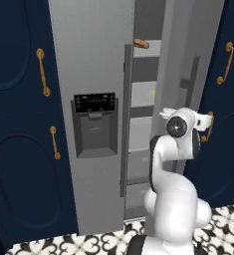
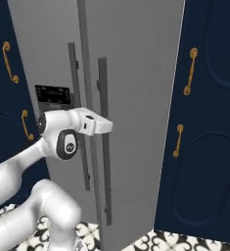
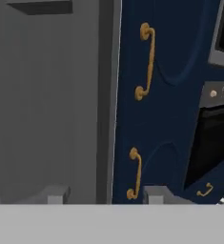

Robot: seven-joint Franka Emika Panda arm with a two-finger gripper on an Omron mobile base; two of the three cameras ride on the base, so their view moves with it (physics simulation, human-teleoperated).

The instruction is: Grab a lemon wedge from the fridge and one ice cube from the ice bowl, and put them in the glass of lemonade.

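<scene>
Two doors on the fridge (image 1: pixel 96 74), and from the left base cam the right one stood swung partly open, so you could see into a slice of the inside. I counted roughly four grey shelves (image 1: pixel 141 92) stacked in that gap. One brown bread-like roll (image 1: pixel 141 43) poked out on the top shelf, and one tiny yellow-green speck, which looked like the lemon wedge (image 1: pixel 153 93), sat on the shelf one level below it, toward the right side of the opening. It was too small to make out any shape.

One black dispenser panel (image 1: pixel 94 103) with the recess under it sat on the left door. Two dark vertical bar handles (image 2: pixel 103 137) showed in the right base cam, side by side, with the arm's hand (image 2: pixel 98 125) right in front of them, at about mid height. Honestly couldn't tell whether the fingers were spread or pinched, since the white hand body hid them from both base cams and the hand cam only caught two small grey stubs at the bottom edge.

Navy cabinets (image 1: pixel 19 124) flanked the fridge on both sides. Brass handles (image 1: pixel 43 72): two on the left cabinet and two on the right in the left base cam. The floor was black-and-white patterned tile (image 1: pixel 88 244).
</scene>
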